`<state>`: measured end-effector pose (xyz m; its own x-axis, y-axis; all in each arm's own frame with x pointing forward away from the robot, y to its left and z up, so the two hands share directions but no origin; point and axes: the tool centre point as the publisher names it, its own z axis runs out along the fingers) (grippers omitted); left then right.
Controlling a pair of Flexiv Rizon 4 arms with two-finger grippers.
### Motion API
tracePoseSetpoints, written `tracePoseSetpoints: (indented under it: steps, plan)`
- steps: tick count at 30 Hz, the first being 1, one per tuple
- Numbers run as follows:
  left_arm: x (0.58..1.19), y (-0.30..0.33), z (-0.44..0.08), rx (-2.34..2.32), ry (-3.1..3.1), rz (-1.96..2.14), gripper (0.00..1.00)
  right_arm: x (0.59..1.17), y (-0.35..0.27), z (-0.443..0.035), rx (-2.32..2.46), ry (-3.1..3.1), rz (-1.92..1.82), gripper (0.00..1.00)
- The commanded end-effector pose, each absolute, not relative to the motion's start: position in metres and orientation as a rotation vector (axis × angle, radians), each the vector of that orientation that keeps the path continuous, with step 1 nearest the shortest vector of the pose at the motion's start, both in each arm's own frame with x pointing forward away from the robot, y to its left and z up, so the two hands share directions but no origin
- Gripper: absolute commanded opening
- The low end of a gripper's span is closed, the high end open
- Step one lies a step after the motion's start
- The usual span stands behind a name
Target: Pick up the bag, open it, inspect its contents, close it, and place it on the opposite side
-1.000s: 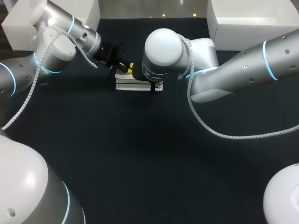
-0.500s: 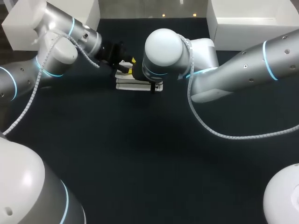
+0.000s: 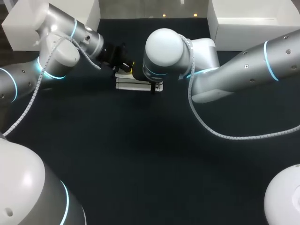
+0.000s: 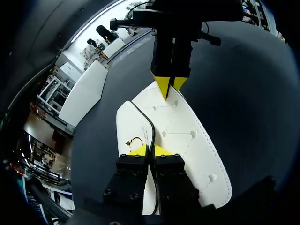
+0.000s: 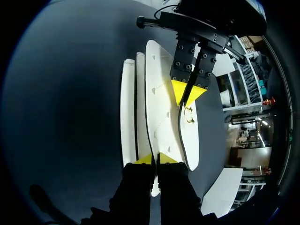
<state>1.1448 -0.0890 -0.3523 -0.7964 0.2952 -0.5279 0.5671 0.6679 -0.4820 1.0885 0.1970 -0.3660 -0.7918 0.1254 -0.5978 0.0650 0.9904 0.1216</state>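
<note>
Left pincer (image 3: 129,65) shifted slightly rearward at bag (image 3: 139,86).

Both arms angled inward, left fingers (image 4: 139,151) and right fingers (image 5: 144,160) pinching bag (image 4: 187,136)

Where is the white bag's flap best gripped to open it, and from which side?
Pinch the white bag on its black-trimmed flap edge, near the small gold clasp, coming in low from the left arm's side. The bag lies flat, so likely only that thin edge offers purchase. The left gripper is shut there, and the right gripper is shut on the far end.
</note>
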Motion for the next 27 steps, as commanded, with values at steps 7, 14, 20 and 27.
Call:
tracePoseSetpoints:
  steps: [7, 14, 20, 27]
  plan:
    - [1.152, -0.061, -0.354, 0.591, 2.487, -0.944, 0.0, 1.087, 0.196, -0.367, 0.135, 2.483, 0.121, 0.0]
    - [1.144, -0.084, -0.351, 0.726, 2.46, -0.98, 0.0, 1.087, 0.196, -0.367, 0.135, 2.483, 0.121, 0.0]
    - [1.144, -0.094, -0.357, 0.793, 2.475, -0.892, 0.0, 1.087, 0.196, -0.367, 0.135, 2.483, 0.121, 0.0]
    - [1.15, -0.089, -0.353, 0.725, 2.478, -0.922, 0.0, 1.087, 0.196, -0.367, 0.135, 2.483, 0.121, 0.0]
